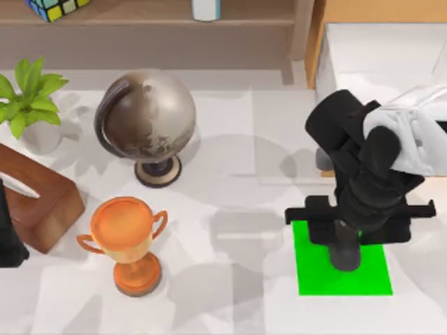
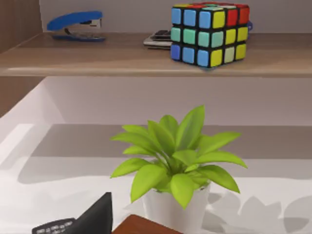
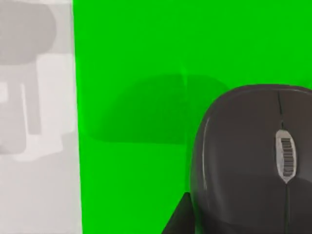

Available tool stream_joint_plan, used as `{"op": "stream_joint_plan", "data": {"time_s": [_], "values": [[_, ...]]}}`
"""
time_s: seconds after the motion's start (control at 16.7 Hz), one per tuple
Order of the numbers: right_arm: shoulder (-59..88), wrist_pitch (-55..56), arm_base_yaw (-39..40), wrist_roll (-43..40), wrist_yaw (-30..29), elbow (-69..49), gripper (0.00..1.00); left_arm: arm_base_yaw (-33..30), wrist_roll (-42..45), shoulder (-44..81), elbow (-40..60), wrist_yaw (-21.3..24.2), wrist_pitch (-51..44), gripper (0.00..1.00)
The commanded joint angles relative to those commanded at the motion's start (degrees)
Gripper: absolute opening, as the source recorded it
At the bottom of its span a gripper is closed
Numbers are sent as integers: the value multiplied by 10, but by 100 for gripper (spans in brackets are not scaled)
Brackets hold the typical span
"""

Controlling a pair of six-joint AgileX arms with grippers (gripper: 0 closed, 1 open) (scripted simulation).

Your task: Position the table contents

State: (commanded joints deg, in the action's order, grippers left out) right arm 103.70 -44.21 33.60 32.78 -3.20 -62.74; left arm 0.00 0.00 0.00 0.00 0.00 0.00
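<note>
Worktop (image 1: 237, 139): white, pale, smooth, carrying most items listed below.

Mat (image 1: 318, 276): bright green rectangle, flat on the worktop near its front edge, toward the right side. In the right wrist view the mat (image 3: 146, 53) meets bare white worktop (image 3: 36, 185) along a straight border.

Mouse (image 3: 253, 161): small, matte black, oval, with a ribbed scroll wheel; it lies over the green mat, well inside the mat's border. In the top view it is partly hidden under the right arm.

Right claw (image 1: 345, 255): directly above the mat, pointing down, with the dark arm rising behind it toward the right edge of the worktop. One dark fingertip (image 3: 178, 219) shows just beside the mouse's flank. Whether the claw is clenched on the mouse or released cannot be told.

Left arm (image 1: 10, 237): parked at the left edge of the worktop; a dark part of its claw (image 2: 83, 219) shows in the left wrist view, state cannot be told.

Globe (image 1: 147, 118): grey-brown, on a round stand, toward the rear of the worktop, left of centre.

Trophy (image 1: 126, 237): orange, two-handled, upright, in front of the globe.

Tissue box (image 1: 35, 195): brown wood, near the left edge.

Potted plant (image 1: 28, 98): green leaves, white pot, rear left corner.

Shelf (image 2: 97, 53) behind the worktop: colour cube (image 2: 209, 34) and blue stapler (image 2: 75, 24).
</note>
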Motion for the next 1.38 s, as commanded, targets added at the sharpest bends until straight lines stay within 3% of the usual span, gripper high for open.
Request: {"op": "stream_joint_plan", "data": {"time_s": [0.42, 1.08, 1.38], "values": [[0, 0, 0, 0, 0, 0, 98, 0, 0, 0, 0, 0, 0, 100], [-2, 5, 1, -5, 0, 0, 100, 0, 0, 0, 0, 0, 0, 100], [-18, 122, 16, -98, 9, 23, 100, 0, 0, 0, 0, 0, 0, 100]]}}
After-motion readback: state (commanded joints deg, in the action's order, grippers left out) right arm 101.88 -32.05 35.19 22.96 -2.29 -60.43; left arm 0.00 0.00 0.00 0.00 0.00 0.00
